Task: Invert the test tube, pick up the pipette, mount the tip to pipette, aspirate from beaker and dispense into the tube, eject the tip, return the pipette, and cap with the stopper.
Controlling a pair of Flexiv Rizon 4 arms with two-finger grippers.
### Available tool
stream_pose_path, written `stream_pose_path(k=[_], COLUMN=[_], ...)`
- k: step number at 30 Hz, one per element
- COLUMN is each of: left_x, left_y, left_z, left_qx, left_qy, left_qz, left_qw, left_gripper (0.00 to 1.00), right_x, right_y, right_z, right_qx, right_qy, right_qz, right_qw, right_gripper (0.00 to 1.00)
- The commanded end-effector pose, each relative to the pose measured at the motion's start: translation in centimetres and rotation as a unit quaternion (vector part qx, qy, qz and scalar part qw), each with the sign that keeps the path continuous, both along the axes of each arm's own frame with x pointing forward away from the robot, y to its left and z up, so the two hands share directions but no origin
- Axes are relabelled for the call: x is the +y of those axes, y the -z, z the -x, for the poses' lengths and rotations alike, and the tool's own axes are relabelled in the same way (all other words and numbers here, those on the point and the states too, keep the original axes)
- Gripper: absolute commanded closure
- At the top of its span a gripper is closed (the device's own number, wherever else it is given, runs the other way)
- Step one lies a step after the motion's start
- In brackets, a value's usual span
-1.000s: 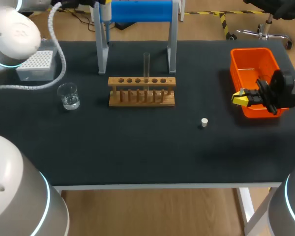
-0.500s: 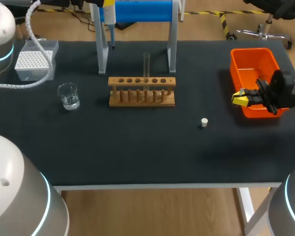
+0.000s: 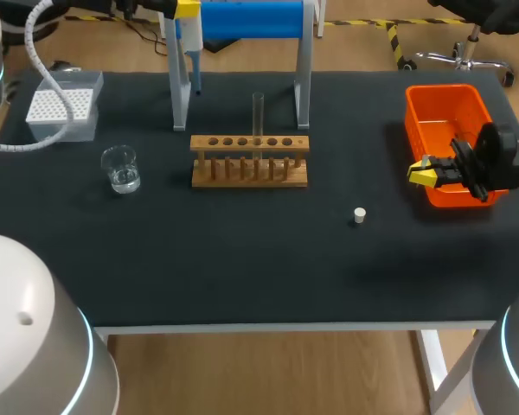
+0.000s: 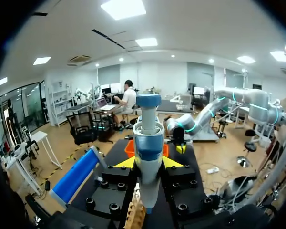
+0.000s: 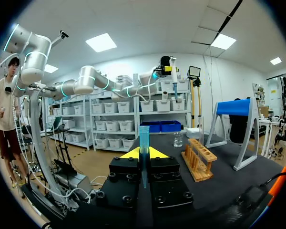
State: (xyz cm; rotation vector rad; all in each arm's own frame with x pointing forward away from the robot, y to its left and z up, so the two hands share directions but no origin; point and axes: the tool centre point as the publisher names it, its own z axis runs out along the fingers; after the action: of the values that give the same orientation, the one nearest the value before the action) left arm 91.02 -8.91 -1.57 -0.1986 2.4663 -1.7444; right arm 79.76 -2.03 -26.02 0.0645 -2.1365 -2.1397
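My left gripper (image 3: 180,9) is at the table's far edge, shut on the blue-and-white pipette (image 3: 193,50), which hangs point down beside the left post of the blue stand (image 3: 242,19). In the left wrist view the pipette (image 4: 148,143) stands upright between the yellow tips of that gripper (image 4: 148,163). A clear test tube (image 3: 258,112) stands upright in the wooden rack (image 3: 250,162). The glass beaker (image 3: 121,169) sits left of the rack. A small white stopper (image 3: 359,215) lies to the rack's front right. My right gripper (image 3: 424,173) hovers shut by the orange bin, holding a thin clear tube between its tips (image 5: 143,152).
A tip box (image 3: 63,110) sits at the back left. An orange bin (image 3: 441,108) stands at the right edge. From the right wrist, the rack (image 5: 199,161), beaker (image 5: 178,139) and blue stand (image 5: 235,108) lie ahead across the dark mat.
My left arm's elbow has swung out toward the upper left, uncovering the tip box. The pipette has come higher and slightly right beside the stand's post. The right arm is still.
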Motion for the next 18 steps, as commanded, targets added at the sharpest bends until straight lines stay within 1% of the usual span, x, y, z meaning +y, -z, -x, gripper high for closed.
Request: stream_pose_path(k=[1, 11, 18], left_x=[0.0, 0.0, -1.5], left_y=[0.0, 0.0, -1.3], left_z=[-0.1, -0.1, 3.3], left_qx=[0.0, 0.0, 0.003], left_qy=[0.001, 0.001, 0.029], left_qz=[0.0, 0.0, 0.003], left_qw=[1.0, 1.0, 1.0], left_gripper=[1.0, 1.0, 1.0], right_x=[0.0, 0.0, 0.0], right_y=[0.0, 0.0, 0.0], right_z=[0.0, 0.0, 0.0], right_qx=[0.0, 0.0, 0.0], right_qy=[0.0, 0.0, 0.0], right_qz=[0.0, 0.0, 0.0], right_qw=[1.0, 1.0, 1.0], right_gripper=[1.0, 1.0, 1.0])
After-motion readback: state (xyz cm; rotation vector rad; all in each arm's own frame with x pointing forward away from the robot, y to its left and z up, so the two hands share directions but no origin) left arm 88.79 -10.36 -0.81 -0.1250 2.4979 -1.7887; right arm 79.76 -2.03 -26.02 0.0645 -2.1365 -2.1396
